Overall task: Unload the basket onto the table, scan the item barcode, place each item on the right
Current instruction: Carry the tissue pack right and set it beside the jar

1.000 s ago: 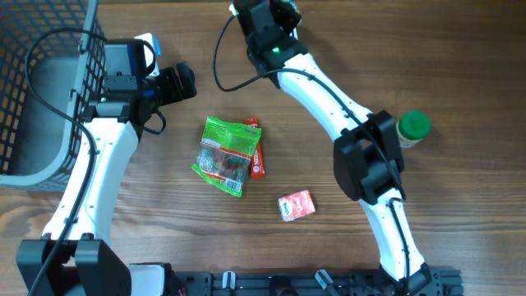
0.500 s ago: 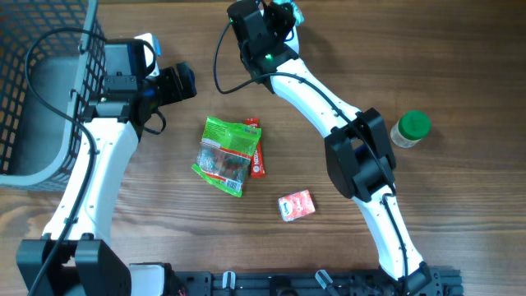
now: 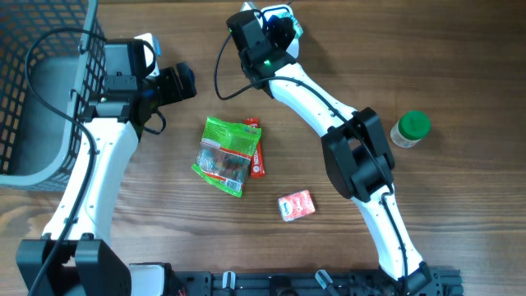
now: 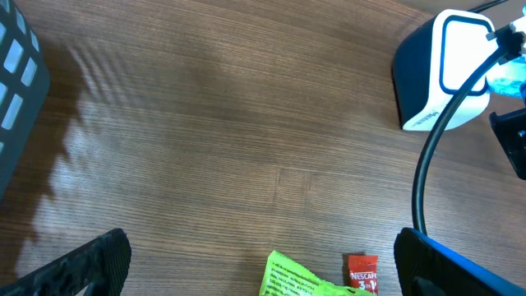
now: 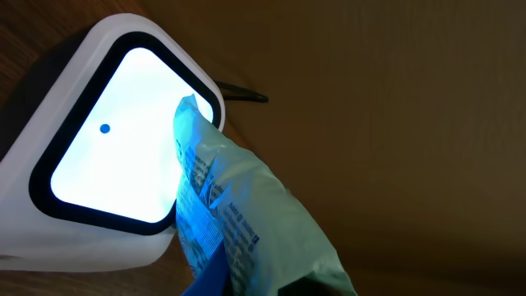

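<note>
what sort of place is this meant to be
Probably a mock shop checkout on a wooden table: a lit barcode scanner, a plastic basket, and packaged goods such as the green snack bag.

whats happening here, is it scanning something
The right arm's fingers are shut on a pale packet, holding it right in front of the lit window of the scanner. The left arm's fingers hang open, holding nothing. A green bag, red sachet, red pack and jar lie on the table.

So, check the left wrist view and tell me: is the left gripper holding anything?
No, the left gripper stands wide open, with the green bag and a red sachet lying on the table in the gap, not held.
</note>
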Available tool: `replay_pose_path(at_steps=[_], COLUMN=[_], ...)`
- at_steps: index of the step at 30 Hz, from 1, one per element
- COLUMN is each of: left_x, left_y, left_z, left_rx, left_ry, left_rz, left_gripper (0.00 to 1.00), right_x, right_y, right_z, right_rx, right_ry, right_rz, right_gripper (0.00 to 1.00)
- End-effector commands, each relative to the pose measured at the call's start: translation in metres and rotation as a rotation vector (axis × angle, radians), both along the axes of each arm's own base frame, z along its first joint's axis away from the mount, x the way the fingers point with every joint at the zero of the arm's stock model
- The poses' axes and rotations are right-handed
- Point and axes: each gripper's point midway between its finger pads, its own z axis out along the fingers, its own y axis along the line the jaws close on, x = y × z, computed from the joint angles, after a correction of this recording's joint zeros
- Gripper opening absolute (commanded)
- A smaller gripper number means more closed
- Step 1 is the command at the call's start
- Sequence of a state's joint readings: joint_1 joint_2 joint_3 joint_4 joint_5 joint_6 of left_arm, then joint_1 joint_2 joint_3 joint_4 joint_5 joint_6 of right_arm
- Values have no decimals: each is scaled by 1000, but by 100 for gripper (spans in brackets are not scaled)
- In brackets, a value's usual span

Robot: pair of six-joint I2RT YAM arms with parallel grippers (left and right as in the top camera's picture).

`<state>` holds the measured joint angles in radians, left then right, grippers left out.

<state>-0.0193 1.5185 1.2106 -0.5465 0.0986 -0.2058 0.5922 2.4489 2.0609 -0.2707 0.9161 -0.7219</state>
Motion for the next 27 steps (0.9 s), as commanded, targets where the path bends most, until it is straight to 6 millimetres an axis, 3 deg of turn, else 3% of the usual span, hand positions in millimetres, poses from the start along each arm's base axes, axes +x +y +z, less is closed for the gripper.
replay_pose_path(at_steps=[1, 2, 4, 5, 7, 9, 11, 13, 15, 18, 22, 25, 26, 27], left_x=[1, 1, 1, 1, 1, 1, 1, 1, 1, 1, 1, 1, 1, 1], left_y=[1, 1, 1, 1, 1, 1, 1, 1, 1, 1, 1, 1, 1, 1], left_z=[-2, -2, -2, -2, -2, -2, -2, -2, -2, -2, -2, -2, -2, -2], left_rx=[4, 4, 4, 4, 4, 4, 4, 4, 4, 4, 4, 4, 4, 4], left_ry=[1, 1, 1, 1, 1, 1, 1, 1, 1, 1, 1, 1, 1, 1], left_rz=[-13, -13, -13, -13, -13, -13, -13, -13, -13, -13, -13, -13, -13, -13], left_gripper=[100, 100, 100, 100, 100, 100, 100, 100, 100, 100, 100, 100, 100, 100], right_x=[-8, -18, -34, -52, -83, -109, -154, -189, -223, -244, -231, -214, -211, -209], right_y=[-7, -24, -50, -70, -103, -133, -165, -190, -194, -185, -206, -205, -205, -205], right_z=[73, 115, 150, 167, 179, 174, 142, 105, 57, 3, -58, -73, -76, -78], right_rx=[166, 289, 428, 525, 691, 855, 1042, 1092, 1038, 977, 801, 811, 813, 816], right_ry=[-79, -107, -111, -64, 51, 184, 447, 647, 871, 1006, 910, 833, 817, 805], right_rz=[12, 4, -29, -39, -54, -98, -211, -337, -340, -310, -327, -289, -282, -276], right_gripper=[4, 4, 4, 4, 4, 4, 4, 4, 5, 6, 7, 8, 12, 24])
